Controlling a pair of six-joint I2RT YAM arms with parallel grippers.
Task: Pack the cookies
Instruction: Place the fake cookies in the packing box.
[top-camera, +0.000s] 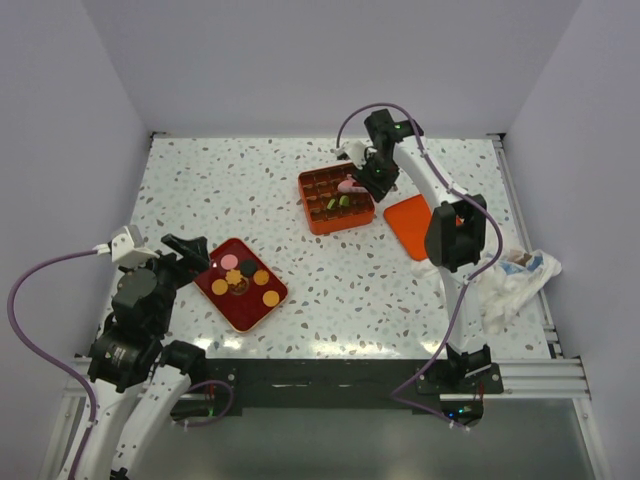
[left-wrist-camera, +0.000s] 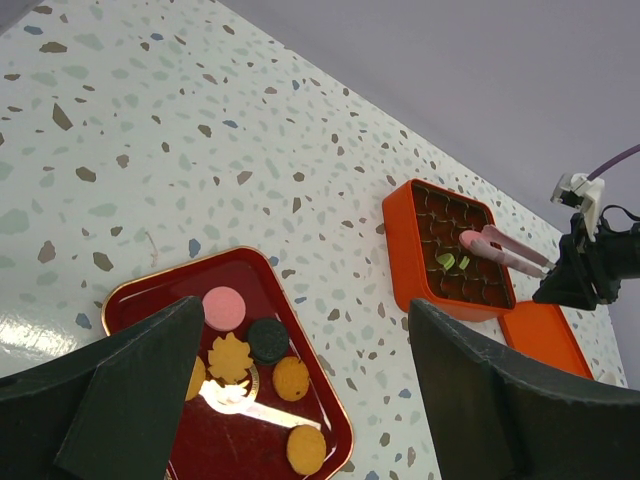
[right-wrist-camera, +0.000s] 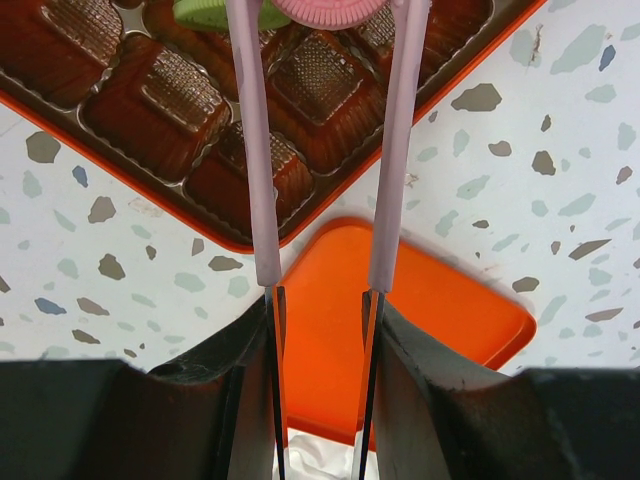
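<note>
Speckled tabletop (top-camera: 330, 270), lower left of the overhead frame: cookies (top-camera: 261, 277) lie on a red tray (top-camera: 240, 312), with the left end effector (left-wrist-camera: 300, 340) spread wide above, gripping nothing. Upper centre, the right end effector (right-wrist-camera: 320, 300) pinches pink tongs (right-wrist-camera: 255, 150) holding a pink cookie (right-wrist-camera: 335, 10) over an orange box (top-camera: 312, 218) containing green cookies (left-wrist-camera: 446, 261).

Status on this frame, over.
Left gripper open over red tray, six cookies on it. Right gripper shut on pink tongs, pink cookie pinched over orange box. Nothing between.
</note>
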